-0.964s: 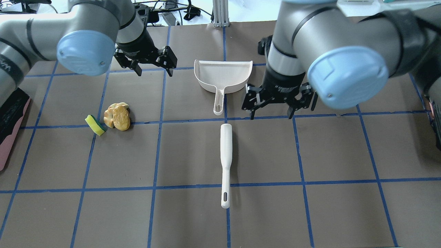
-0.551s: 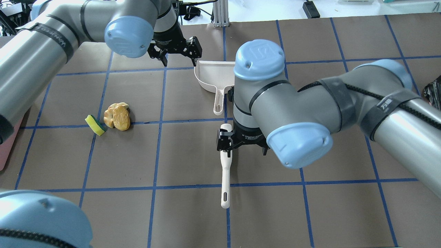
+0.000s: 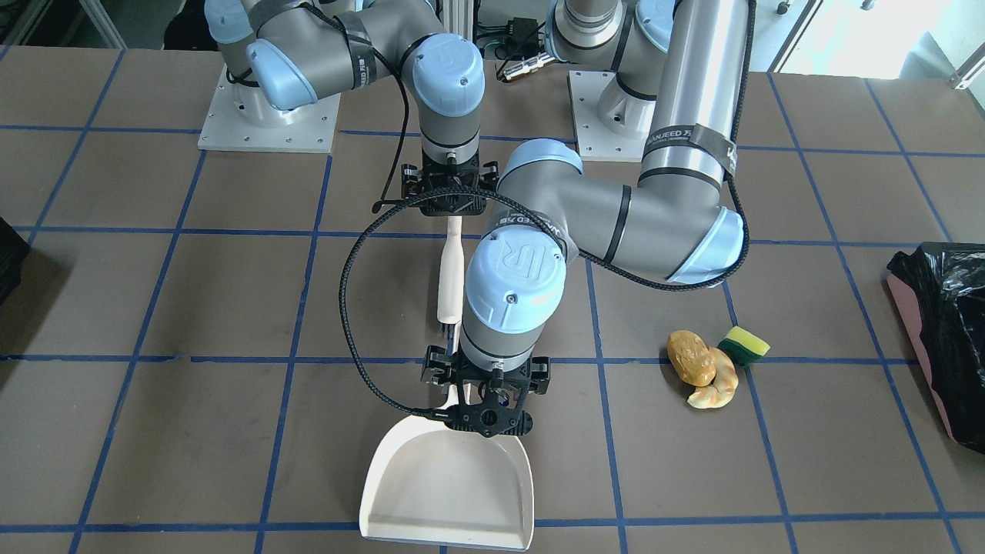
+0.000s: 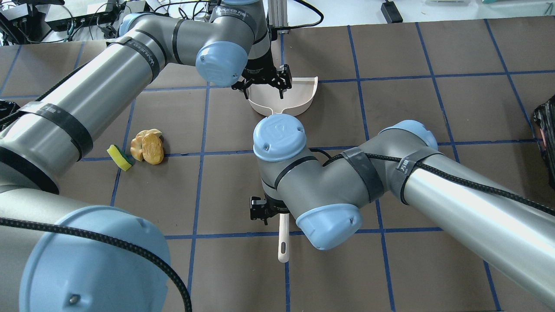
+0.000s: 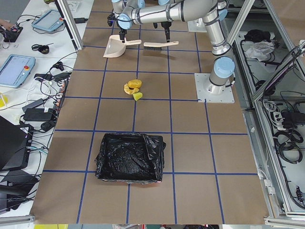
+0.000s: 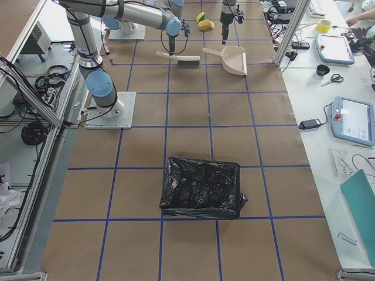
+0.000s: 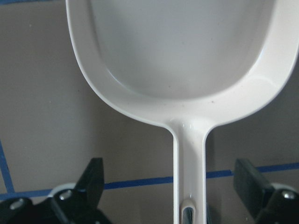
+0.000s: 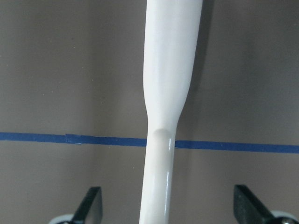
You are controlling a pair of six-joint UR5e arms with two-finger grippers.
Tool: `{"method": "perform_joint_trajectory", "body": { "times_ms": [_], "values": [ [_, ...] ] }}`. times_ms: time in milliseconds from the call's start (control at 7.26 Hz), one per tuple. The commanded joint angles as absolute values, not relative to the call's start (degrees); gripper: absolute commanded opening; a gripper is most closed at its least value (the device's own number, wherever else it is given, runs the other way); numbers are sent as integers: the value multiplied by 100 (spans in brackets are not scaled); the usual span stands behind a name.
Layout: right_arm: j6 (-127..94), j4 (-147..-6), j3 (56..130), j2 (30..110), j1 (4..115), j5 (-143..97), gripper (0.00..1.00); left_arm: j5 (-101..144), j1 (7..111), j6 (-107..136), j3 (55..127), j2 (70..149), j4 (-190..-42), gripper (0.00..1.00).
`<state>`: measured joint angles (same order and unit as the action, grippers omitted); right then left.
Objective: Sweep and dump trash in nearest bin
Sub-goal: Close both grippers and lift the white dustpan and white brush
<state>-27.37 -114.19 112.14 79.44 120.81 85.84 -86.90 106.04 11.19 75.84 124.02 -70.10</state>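
Fingers [image 7: 93, 179] on the left arm stand wide astride the handle of the cream plastic dustpan [image 7: 182, 56], and the right arm's fingers [image 8: 91, 203] are equally wide astride the slim white brush [image 8: 170, 70]. Brown lump [image 3: 690, 356], beige crescent [image 3: 716, 388] and yellow-green sponge [image 3: 745, 345] huddle on the blue-taped brown desk [image 3: 231, 308], well apart from the pink-sided, black-bagged bin [image 3: 919, 346].

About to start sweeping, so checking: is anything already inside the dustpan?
Nothing: the dustpan shows bare inside in front and wrist views. The left hand, open over the handle, hides only the neck from the front.

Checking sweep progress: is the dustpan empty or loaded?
Empty: the dustpan shows a bare white scoop in the left wrist view; the trash lies well apart.
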Motion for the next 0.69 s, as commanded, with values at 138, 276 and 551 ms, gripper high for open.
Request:
{"method": "perform_joint_trajectory", "body": {
  "times_ms": [138,276,551],
  "values": [
    [-2839,-11487,11443,7778,12146,8535,91,-8684,10801,1151,8463,12174,-6469,90],
    [-2856,-11487,11443,7787,12146,8508,85,-8614,10828,1204,8438,12208,-6460,90],
    [-2935,-11479,11470,7787,12146,8490,70,-8367,10837,1213,8499,12182,-6460,78]
  ]
}}
